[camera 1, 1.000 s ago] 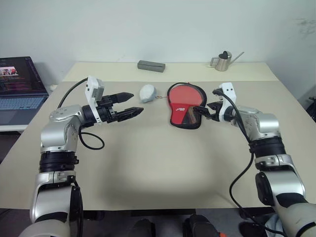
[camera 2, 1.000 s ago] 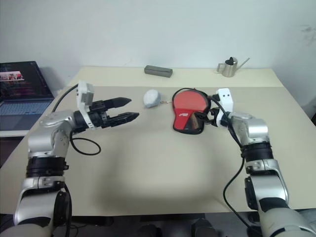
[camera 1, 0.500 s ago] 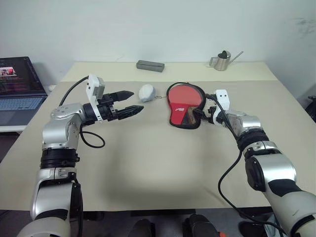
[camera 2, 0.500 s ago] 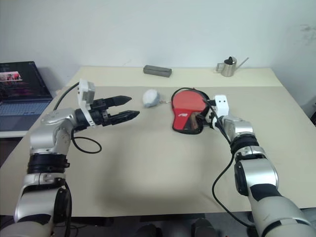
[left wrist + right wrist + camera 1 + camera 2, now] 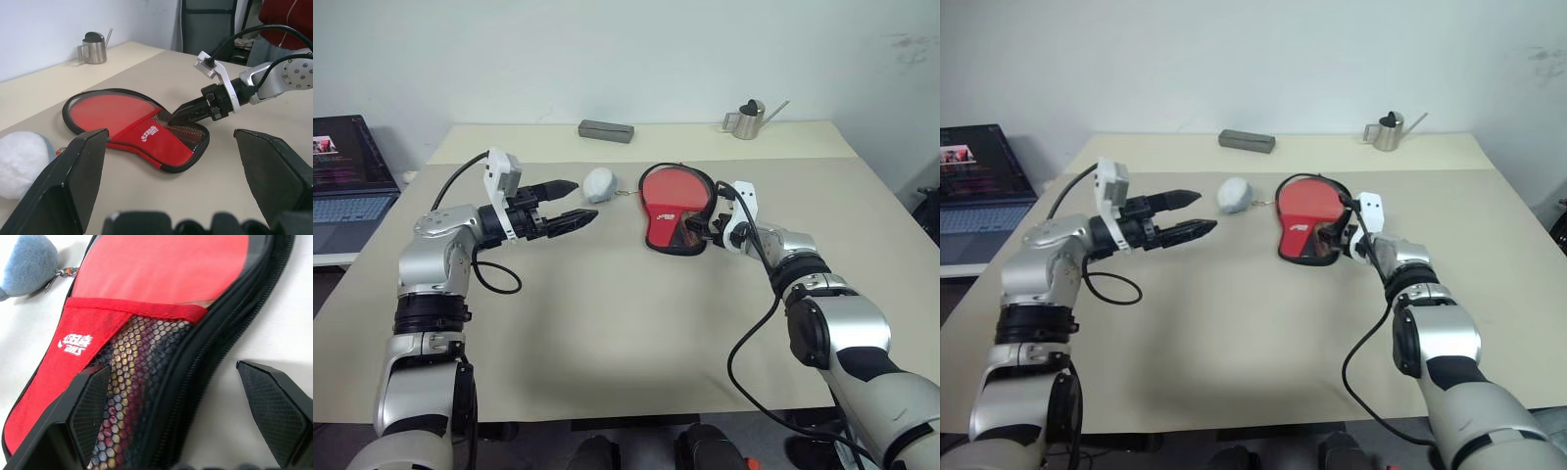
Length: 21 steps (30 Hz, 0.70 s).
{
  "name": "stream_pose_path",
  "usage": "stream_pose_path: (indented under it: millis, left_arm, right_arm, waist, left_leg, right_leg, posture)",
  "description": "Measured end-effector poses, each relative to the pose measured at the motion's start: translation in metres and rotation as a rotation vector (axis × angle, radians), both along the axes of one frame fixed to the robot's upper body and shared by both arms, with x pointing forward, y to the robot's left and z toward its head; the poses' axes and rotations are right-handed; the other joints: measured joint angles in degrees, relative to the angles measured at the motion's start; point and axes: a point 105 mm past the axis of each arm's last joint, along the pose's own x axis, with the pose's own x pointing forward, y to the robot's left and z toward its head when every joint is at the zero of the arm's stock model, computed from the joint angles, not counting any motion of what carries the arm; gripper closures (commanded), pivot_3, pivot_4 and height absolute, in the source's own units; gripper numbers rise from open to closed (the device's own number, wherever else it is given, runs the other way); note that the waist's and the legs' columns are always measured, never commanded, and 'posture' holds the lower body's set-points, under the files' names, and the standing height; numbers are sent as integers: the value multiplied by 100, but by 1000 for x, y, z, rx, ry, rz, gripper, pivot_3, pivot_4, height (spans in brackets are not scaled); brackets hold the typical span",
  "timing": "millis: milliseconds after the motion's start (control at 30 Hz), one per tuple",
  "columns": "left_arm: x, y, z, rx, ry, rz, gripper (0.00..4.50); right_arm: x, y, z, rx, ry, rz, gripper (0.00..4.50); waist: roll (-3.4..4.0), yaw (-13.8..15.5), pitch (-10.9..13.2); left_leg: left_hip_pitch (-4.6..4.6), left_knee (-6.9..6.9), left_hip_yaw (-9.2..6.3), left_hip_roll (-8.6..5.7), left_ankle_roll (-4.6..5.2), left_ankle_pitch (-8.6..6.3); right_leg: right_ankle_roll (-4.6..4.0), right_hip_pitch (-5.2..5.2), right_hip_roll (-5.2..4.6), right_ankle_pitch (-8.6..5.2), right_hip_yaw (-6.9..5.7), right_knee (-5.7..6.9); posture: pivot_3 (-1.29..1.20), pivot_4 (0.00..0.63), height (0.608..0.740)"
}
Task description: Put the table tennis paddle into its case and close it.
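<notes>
The black case (image 5: pixel 671 211) lies flat on the table's far middle, with its red lettered panel and mesh pocket (image 5: pixel 142 377) facing up. The table tennis paddle's red face (image 5: pixel 673 186) shows through the clear side, and its handle is hidden under the mesh. My right gripper (image 5: pixel 698 223) is open at the case's narrow end, its fingers straddling the zipper rim (image 5: pixel 215 333). My left gripper (image 5: pixel 579 201) hovers open above the table, well to the left of the case, pointing toward it.
A white and grey soft ball (image 5: pixel 599 184) on a short chain lies just left of the case. At the back are a grey bar (image 5: pixel 606 130) and a metal watering can (image 5: pixel 744 120). A laptop (image 5: pixel 342 186) sits far left. A person in dark red (image 5: pixel 283 19) stands beyond the table.
My right gripper has dropped and slid closer to the case's narrow end, with the forearm now lower. The left gripper and the case have stayed put.
</notes>
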Motion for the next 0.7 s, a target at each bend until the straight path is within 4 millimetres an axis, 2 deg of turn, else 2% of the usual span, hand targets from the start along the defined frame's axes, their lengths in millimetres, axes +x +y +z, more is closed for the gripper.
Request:
stream_pose_path:
  millis: [67, 167, 533, 567, 700]
  left_arm:
    - [0, -1, 0, 0, 0, -2, 0]
    - [1, -2, 1, 3, -3, -6, 0]
    - [0, -2, -1, 1, 3, -5, 0]
    - [0, -1, -2, 1, 7, -4, 0]
    - [-2, 1, -11, 0, 28, 1, 0]
  right_arm:
    - [0, 2, 0, 0, -2, 0, 15]
    - [1, 3, -1, 2, 1, -12, 637]
    - [2, 4, 2, 24, 3, -35, 4358]
    - [2, 4, 2, 31, 8, -37, 4493]
    - [2, 3, 1, 46, 23, -49, 4493]
  waist:
    - [0, 0, 0]
    - [0, 0, 0]
    - [0, -1, 0]
    - [0, -1, 0]
    - [0, 3, 0]
  left_leg:
    - [0, 0, 0, 0, -2, 1]
    - [0, 0, 0, 0, -3, 1]
    - [1, -1, -1, 0, -2, 1]
    - [1, -2, -1, 0, -2, 1]
    - [0, -2, -2, 0, -1, 1]
  right_leg:
    - [0, 0, 0, 0, 0, 0]
    - [0, 0, 0, 0, 0, 0]
    - [0, 0, -1, 0, 0, 1]
    - [0, 0, -1, 0, 0, 1]
    - [0, 1, -2, 0, 0, -1]
  posture:
    - [0, 150, 740]
    - [0, 150, 740]
    - [0, 150, 740]
    - [0, 150, 740]
    - [0, 150, 740]
